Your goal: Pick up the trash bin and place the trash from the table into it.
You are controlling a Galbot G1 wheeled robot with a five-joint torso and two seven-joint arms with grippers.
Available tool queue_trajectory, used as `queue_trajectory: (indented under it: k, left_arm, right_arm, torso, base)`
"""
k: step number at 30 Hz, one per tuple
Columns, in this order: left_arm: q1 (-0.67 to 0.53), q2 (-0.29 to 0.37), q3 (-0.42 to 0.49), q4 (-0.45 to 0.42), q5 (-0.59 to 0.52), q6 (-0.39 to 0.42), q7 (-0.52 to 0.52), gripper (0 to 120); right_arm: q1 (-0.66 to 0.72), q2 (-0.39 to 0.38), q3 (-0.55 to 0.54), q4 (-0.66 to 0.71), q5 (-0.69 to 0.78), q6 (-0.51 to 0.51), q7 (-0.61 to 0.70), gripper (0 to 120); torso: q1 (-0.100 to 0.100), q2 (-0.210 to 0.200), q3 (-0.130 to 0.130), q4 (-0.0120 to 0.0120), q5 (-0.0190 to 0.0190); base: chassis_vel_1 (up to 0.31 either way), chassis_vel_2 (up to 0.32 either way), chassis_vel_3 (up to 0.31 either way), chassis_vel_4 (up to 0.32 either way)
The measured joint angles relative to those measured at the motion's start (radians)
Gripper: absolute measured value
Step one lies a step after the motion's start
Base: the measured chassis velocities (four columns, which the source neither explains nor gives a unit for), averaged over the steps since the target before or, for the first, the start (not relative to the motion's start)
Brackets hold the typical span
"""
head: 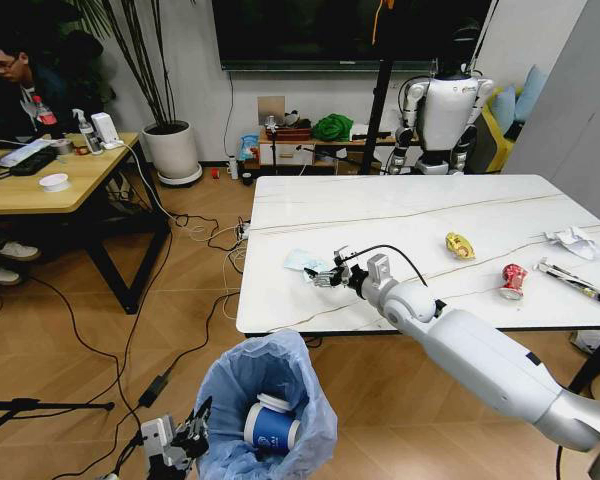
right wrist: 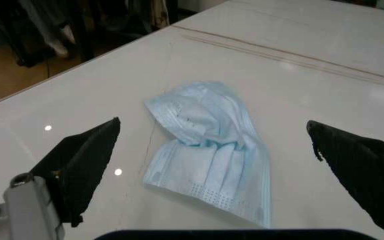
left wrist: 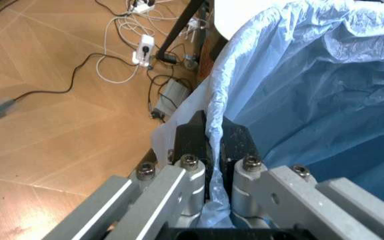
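The left claw [left wrist: 213,150] is pinched tight on the rim of the trash bin [head: 270,400], with the blue bag's edge folded between its two dark pads; it holds the bin low, just off the table's [head: 400,215] near left corner. A blue-and-white paper cup [head: 271,425] already lies inside. The bag is thin and crinkly, so the grip probably bears on plastic as much as on the rim beneath, and the film could slide or tear if the bin swings.

The right claw [head: 325,276] hovers spread wide near the table's left edge, its dark fingers [right wrist: 85,160] standing to either side of a pale blue face mask [right wrist: 209,152] that lies flat and creased on the marble top. The mask is very light, limp cloth with no stiffness, and the table looks smooth and glossy, so it may skate ahead of a closing finger rather than lift. The bunched fold along its middle stands proudest and looks the best place to pinch.

Farther toward the right edge lie a crumpled yellow wrapper [head: 460,245], a crushed red can [head: 513,281] and white paper scraps [head: 576,241]. The can should be rigid enough to grip across its dented waist; the wrapper and scraps are soft and will crush.
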Motion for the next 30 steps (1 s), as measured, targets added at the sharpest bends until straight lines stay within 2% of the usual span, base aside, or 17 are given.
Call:
queue_trajectory:
  k: [17,23,25,27,30]
  left_arm:
    - [-0.006,-0.002,-0.004,0.000,-0.007,0.000,0.000,0]
    - [-0.009,0.000,-0.008,0.004,-0.015,0.001,-0.001,0]
    - [-0.010,0.002,-0.010,0.006,-0.019,0.001,-0.002,0]
    - [-0.011,0.002,-0.010,0.007,-0.019,0.001,-0.002,0]
    - [-0.014,0.003,-0.009,0.011,-0.020,0.001,-0.002,0]
  right_arm:
    - [0.011,0.035,-0.022,-0.088,-0.029,0.021,-0.039,100]
    - [0.013,0.049,-0.030,-0.117,-0.029,0.032,-0.054,84]
    - [0.016,0.051,-0.032,-0.124,-0.028,0.036,-0.057,72]
    - [0.017,0.051,-0.032,-0.125,-0.028,0.037,-0.058,68]
    - [0.019,0.046,-0.034,-0.125,-0.027,0.037,-0.059,53]
  torso:
    - [0.000,0.000,0.000,0.0000,0.0000]
    - [0.000,0.000,0.000,0.0001,0.0000]
    - [0.000,0.000,0.000,0.0000,0.0000]
    - [0.000,0.000,0.000,0.0000,0.0000]
    - [0.000,0.000,0.000,0.0000,0.0000]
  base:
    - [0.000,0.000,0.000,0.000]
    - [0.000,0.000,0.000,0.000]
    - [0.000,0.000,0.000,0.000]
    - [0.000,0.000,0.000,0.000]
    - [0.000,0.000,0.000,0.000]
